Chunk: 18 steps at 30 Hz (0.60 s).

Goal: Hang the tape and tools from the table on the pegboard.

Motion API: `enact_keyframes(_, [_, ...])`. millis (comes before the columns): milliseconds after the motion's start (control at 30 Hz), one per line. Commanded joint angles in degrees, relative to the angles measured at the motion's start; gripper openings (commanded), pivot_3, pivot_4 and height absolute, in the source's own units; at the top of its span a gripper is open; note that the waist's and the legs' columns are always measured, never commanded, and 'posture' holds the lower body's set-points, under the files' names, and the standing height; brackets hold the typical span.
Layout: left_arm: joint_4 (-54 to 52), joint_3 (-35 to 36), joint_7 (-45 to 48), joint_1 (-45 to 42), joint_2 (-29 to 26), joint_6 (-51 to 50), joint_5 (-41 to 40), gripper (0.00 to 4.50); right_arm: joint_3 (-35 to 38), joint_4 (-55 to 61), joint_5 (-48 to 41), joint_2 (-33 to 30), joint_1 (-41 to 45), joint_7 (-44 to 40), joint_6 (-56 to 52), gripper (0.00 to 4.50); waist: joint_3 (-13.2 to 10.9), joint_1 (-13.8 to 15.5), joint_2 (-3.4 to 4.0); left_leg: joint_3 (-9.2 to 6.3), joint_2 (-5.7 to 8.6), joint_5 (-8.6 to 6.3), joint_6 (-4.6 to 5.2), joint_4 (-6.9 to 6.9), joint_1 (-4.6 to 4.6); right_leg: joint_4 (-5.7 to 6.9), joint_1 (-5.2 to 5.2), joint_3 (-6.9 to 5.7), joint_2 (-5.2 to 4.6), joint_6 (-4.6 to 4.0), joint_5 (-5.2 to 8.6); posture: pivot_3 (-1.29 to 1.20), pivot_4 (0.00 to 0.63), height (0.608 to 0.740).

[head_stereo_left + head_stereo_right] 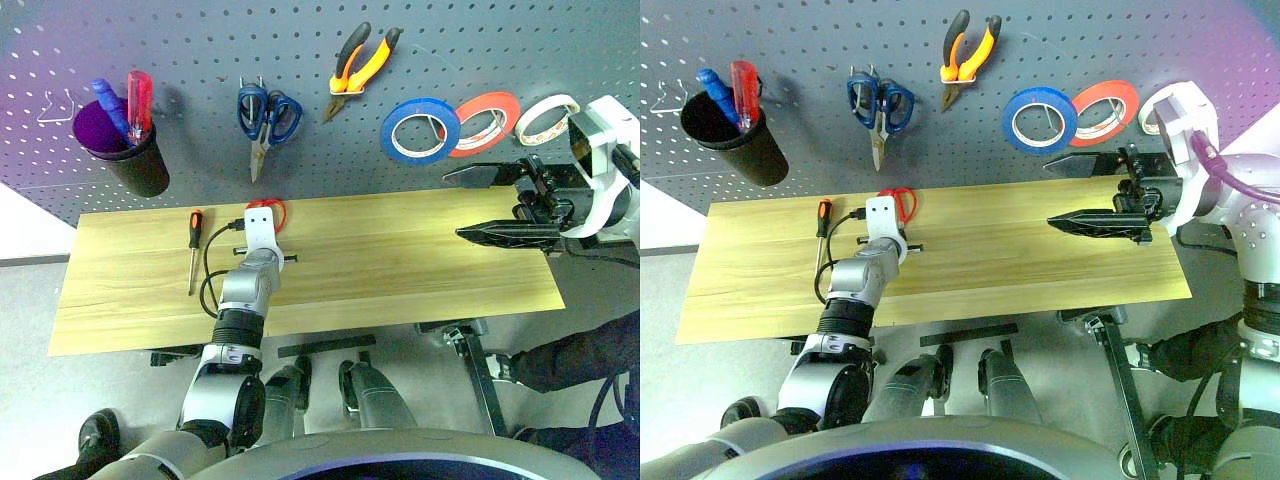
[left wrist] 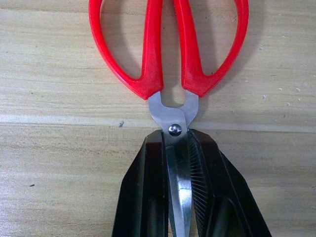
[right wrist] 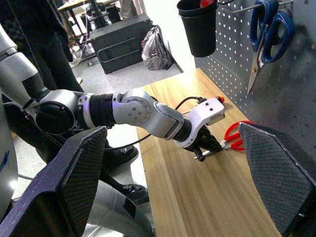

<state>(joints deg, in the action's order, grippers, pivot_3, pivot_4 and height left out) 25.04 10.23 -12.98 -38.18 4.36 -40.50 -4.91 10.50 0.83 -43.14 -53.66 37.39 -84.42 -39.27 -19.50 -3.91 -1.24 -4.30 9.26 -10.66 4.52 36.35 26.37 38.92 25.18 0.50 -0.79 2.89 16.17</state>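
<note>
Red-handled scissors [image 2: 153, 59] lie flat on the wooden table [image 1: 400, 260], near its back edge and left of centre. My left gripper [image 2: 175, 143] is shut on their steel blades just below the pivot, handles pointing away from it toward the pegboard [image 1: 200, 40]. A small orange-and-black screwdriver [image 1: 193, 245] lies on the table to the left of that hand. The orange-and-black pliers [image 1: 360, 65] and the cream-white tape [image 1: 546, 118] hang on the pegboard. My right gripper [image 1: 452, 205] hovers open and empty above the table's right part, pointing left.
On the pegboard hang a black cup [image 1: 130, 155] with blue and red screwdrivers, blue-handled scissors [image 1: 265, 115], a blue roll [image 1: 420, 130] and a red-orange roll [image 1: 485, 122]. A bare wire hook [image 1: 55, 105] sits at the far left. A black case [image 3: 121, 37] stands on the floor beyond the table's left end.
</note>
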Motion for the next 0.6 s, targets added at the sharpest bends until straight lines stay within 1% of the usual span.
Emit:
enact_keyframes(33, [0.0,0.2,0.9,4.2,1.2,-4.3,-1.5,0.26,1.0,0.4,-0.1,-0.9,0.8,-0.1,1.0,4.50,0.0,0.0,0.00,0.00,0.00,-0.01,0.01,-0.01,0.00,-0.02,0.00,0.00,0.00,0.01,0.00,-0.21,0.413,0.740])
enact_keyframes(200, [-12.9,-1.6,0.7,10.0,2.2,-10.6,-1.3,0.26,0.7,-1.3,0.1,-0.7,1.7,-0.7,1.7,4.50,0.0,0.0,0.01,0.00,0.00,-0.02,0.18,-0.15,0.01,-0.25,0.00,0.00,0.00,0.01,0.01,-0.19,0.412,0.740])
enact_keyframes(367, [-22.9,-2.8,-0.4,15.0,2.6,-16.8,-0.2,0.26,0.6,-4.6,-0.1,-0.8,3.1,-3.5,2.5,4.50,0.0,0.1,0.03,0.01,0.00,-0.06,0.25,-0.26,0.02,-0.42,-0.01,0.00,0.00,0.02,0.01,-0.17,0.407,0.740])
enact_keyframes(467, [-28.9,-2.8,1.9,17.0,2.4,-21.2,-2.1,0.26,0.2,-7.8,0.2,-0.2,4.3,-5.3,3.5,4.50,0.0,0.2,0.04,0.01,0.00,-0.09,0.30,-0.24,0.03,-0.51,-0.06,0.00,0.00,0.06,-0.01,-0.15,0.398,0.740])
enact_keyframes(600, [-35.3,-4.8,2.3,19.2,0.7,-24.4,-0.5,0.26,-0.1,-10.7,0.5,-0.1,4.9,-7.9,6.0,4.50,-0.1,0.5,0.09,0.01,0.00,-0.11,0.32,-0.25,0.04,-0.58,-0.07,0.00,0.01,0.11,-0.03,-0.13,0.390,0.740])
